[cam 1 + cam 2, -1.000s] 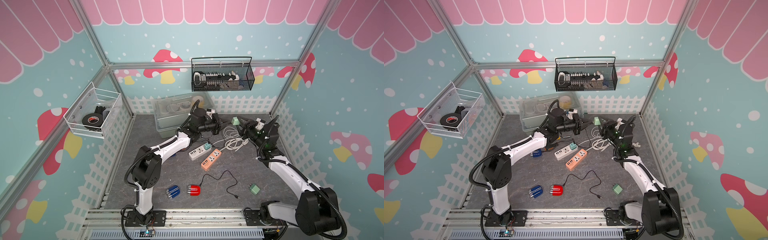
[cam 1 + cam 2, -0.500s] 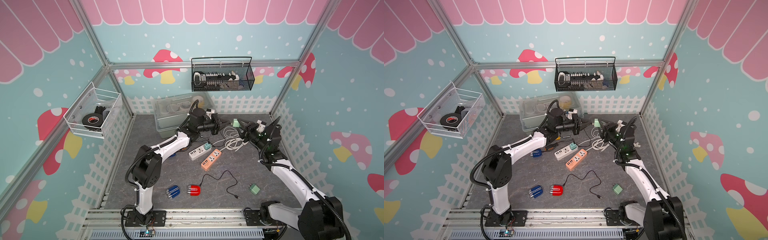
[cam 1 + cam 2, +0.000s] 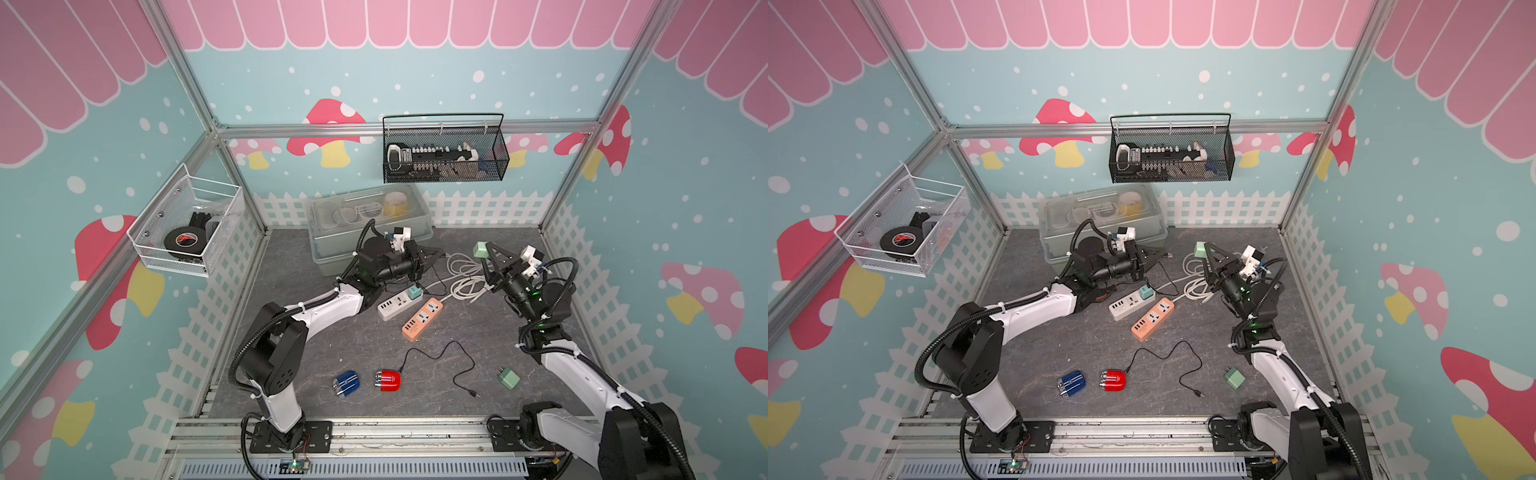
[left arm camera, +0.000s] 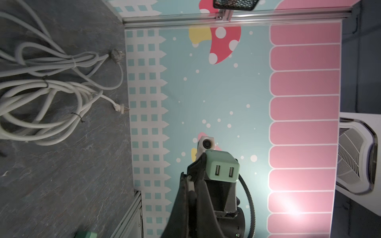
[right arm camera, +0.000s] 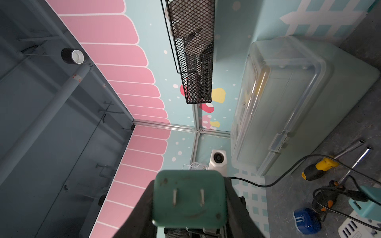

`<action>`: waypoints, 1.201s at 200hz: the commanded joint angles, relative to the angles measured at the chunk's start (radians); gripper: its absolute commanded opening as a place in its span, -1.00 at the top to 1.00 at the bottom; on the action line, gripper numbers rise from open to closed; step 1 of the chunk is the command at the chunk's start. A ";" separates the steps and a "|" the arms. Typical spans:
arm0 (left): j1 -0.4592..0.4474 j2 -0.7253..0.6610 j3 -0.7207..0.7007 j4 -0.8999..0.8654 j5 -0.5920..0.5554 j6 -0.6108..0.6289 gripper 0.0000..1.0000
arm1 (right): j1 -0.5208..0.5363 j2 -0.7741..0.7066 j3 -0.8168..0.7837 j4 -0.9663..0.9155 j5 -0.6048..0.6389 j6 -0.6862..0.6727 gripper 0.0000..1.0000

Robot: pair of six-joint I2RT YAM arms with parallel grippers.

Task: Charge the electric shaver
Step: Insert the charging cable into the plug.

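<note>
Both top views: your left tool pinches the black cable end; right tool grips the green adapter, just apart; red shaver lies at bench front.
Left wrist: USB ports face the lens.
Right wrist: prongs only.
Step, likely: mating; next, align and push.

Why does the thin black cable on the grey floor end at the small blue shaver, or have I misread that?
Misread: the thin black cable ends at the small red shaver, not the small blue shaver beside it. Both top views show this.
</note>
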 commanded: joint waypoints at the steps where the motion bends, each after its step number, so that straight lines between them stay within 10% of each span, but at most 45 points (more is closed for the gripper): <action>1: -0.007 -0.036 -0.023 0.239 -0.007 0.020 1.00 | -0.004 0.028 0.011 0.267 -0.073 0.039 1.00; 240: -0.048 -0.056 -0.005 0.512 0.099 0.170 1.00 | -0.001 0.153 0.085 0.521 -0.185 0.149 1.00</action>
